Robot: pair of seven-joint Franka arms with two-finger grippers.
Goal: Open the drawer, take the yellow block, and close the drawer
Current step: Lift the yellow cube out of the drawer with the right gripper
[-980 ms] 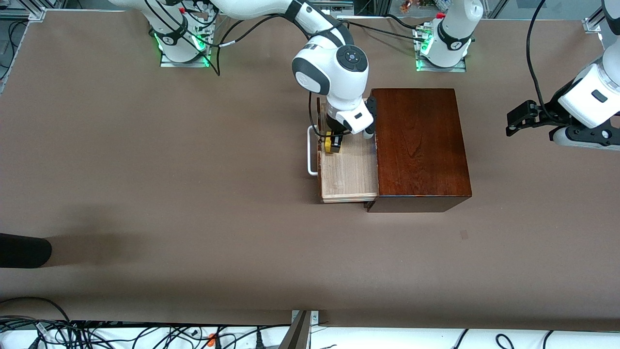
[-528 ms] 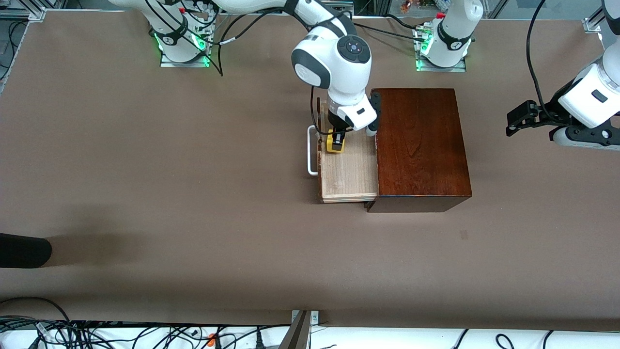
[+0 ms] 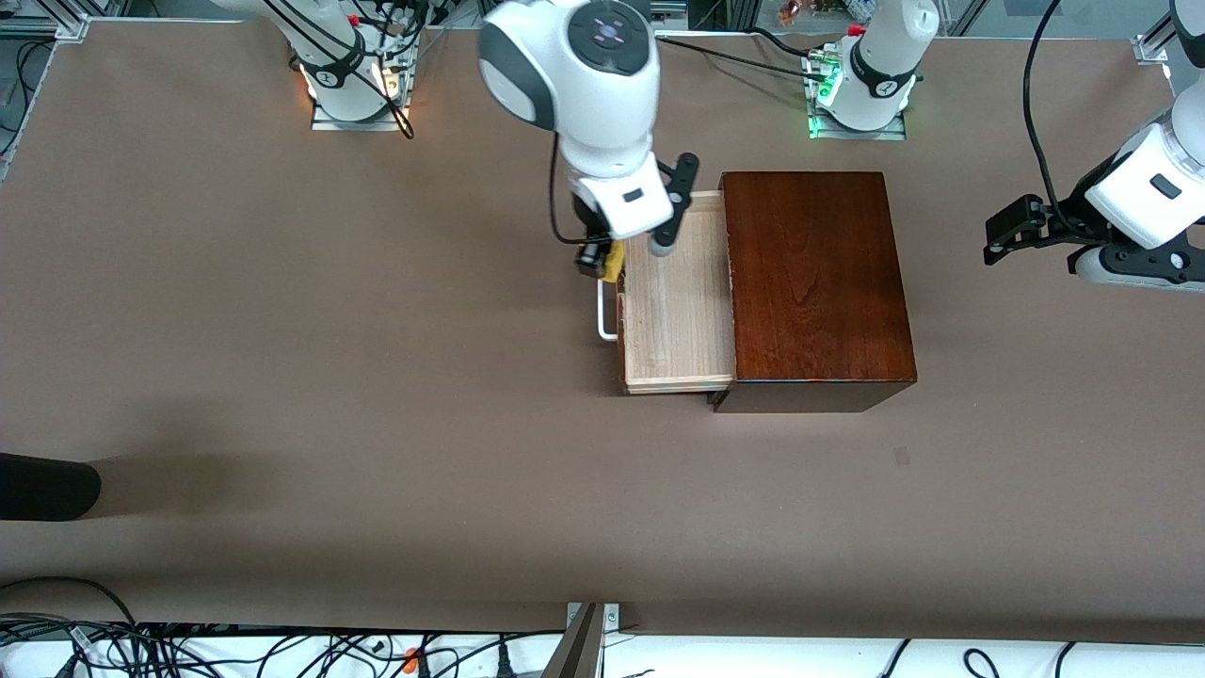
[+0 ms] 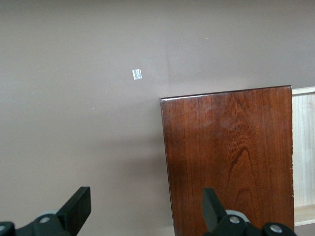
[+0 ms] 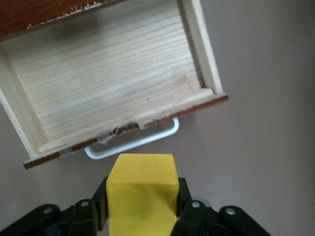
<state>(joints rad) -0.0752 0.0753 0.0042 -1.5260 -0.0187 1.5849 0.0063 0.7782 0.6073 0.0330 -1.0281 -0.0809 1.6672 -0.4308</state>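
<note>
The drawer (image 3: 678, 320) stands pulled out of the dark mahogany box (image 3: 814, 282), its pale wood tray bare and its white loop handle (image 3: 605, 315) toward the right arm's end. My right gripper (image 3: 602, 261) is shut on the yellow block (image 3: 614, 261) and holds it in the air over the drawer's front edge and handle. In the right wrist view the yellow block (image 5: 142, 194) sits between the fingers above the drawer (image 5: 113, 78) and the handle (image 5: 133, 145). My left gripper (image 3: 1005, 231) is open and waits above the table beside the box (image 4: 231, 157).
A black object (image 3: 47, 485) lies at the table's edge toward the right arm's end. A small pale mark (image 3: 902, 456) is on the table nearer the camera than the box. Cables run along the near edge.
My right gripper has risen out of the drawer with the yellow block and moved toward the drawer's front and handle. The left arm has not moved.
</note>
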